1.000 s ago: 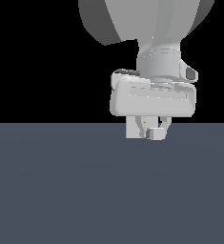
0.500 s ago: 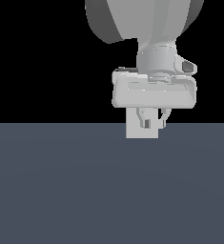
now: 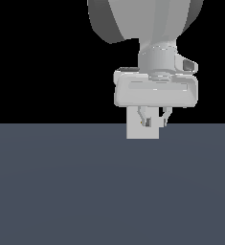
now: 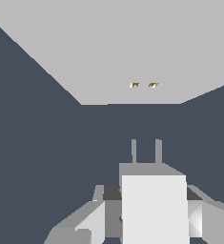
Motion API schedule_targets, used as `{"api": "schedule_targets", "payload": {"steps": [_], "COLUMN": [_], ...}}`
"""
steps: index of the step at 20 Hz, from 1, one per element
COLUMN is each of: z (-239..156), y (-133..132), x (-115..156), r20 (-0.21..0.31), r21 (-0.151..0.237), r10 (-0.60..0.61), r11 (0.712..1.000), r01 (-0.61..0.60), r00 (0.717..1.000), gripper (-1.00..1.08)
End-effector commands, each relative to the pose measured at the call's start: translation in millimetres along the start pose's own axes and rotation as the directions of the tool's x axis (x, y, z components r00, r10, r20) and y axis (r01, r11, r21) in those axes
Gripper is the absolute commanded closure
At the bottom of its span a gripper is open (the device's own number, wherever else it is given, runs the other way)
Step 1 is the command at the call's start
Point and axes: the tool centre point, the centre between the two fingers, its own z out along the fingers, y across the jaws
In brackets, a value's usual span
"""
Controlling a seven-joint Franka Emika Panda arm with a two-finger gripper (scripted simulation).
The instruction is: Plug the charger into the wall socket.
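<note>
Claw (image 3: 154,122): hangs below the white hand body of the Panda arm, fingers pointing down; in the wrist view its two fingers sit on either side of the charger, clamped on the block.
Charger (image 4: 154,207): small off-white block held between the claw fingers; a narrower grey stub at its front end carries two thin prongs (image 4: 146,150) that point toward the wall socket.
Charger in the exterior view: hidden among the fingers and the plate; it cannot be told apart there.
Wall socket (image 3: 134,128): flat upright off-white square plate standing on the bench; in the exterior view it overlaps the claw, its lower edge showing below the hand body.
Socket holes (image 4: 143,85): two tiny yellowish dots side by side on the plate, seen in the wrist view; the prongs lie roughly in line with them but are apart from the plate, with dark bench visible between.
Bench (image 3: 61,191): plain dark blue-grey surface.
Background: black above the bench edge in the exterior view.
</note>
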Motion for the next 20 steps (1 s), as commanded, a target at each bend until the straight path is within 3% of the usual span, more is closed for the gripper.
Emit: {"api": "schedule_targets", "payload": {"steps": [1,11,20], "z": [1,1,4], "y": [0,0,-1], "x": [-1,3,31], "r20": [0.000,0.001,0.000], "r21": [0.000,0.001,0.000], "r10": [-0.004,-0.004,-0.005], "r11": [1.000,1.000,1.000], "r01": [0.004,0.004,0.005], "r00": [1.000,1.000,1.000], "gripper": [1.08,1.08,1.08]}}
